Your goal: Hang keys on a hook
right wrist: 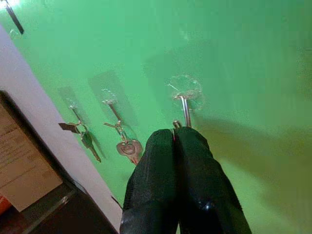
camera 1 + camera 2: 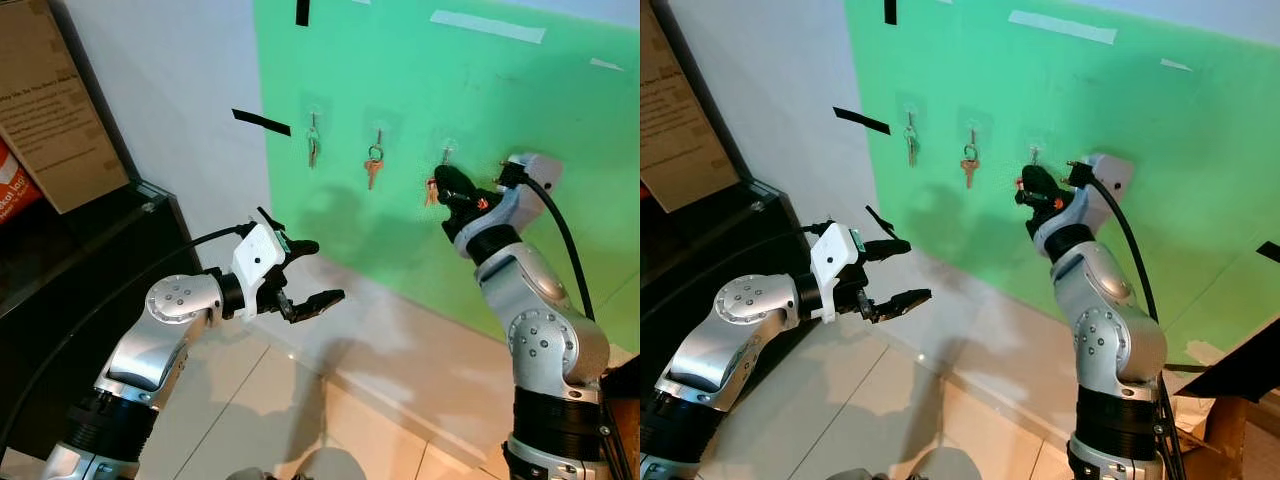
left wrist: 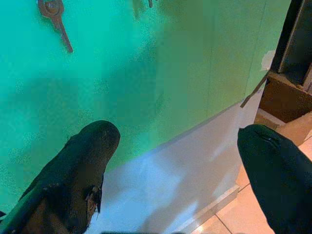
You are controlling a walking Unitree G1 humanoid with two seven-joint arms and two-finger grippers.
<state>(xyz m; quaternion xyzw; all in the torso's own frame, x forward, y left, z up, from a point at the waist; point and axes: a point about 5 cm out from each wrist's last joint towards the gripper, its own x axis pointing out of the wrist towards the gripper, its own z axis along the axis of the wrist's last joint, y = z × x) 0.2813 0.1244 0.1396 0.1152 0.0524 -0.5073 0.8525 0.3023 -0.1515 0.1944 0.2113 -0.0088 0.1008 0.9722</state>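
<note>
Right wrist view: right hand clenched just under the clear wall hook; left hand spread, released.

Black tape strips on the wall, a cardboard sign over a dark cabinet, tiled floor.

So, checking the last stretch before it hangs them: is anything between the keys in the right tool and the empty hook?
Nothing visible. The right tool holds the keys just below the bare hook.
</note>
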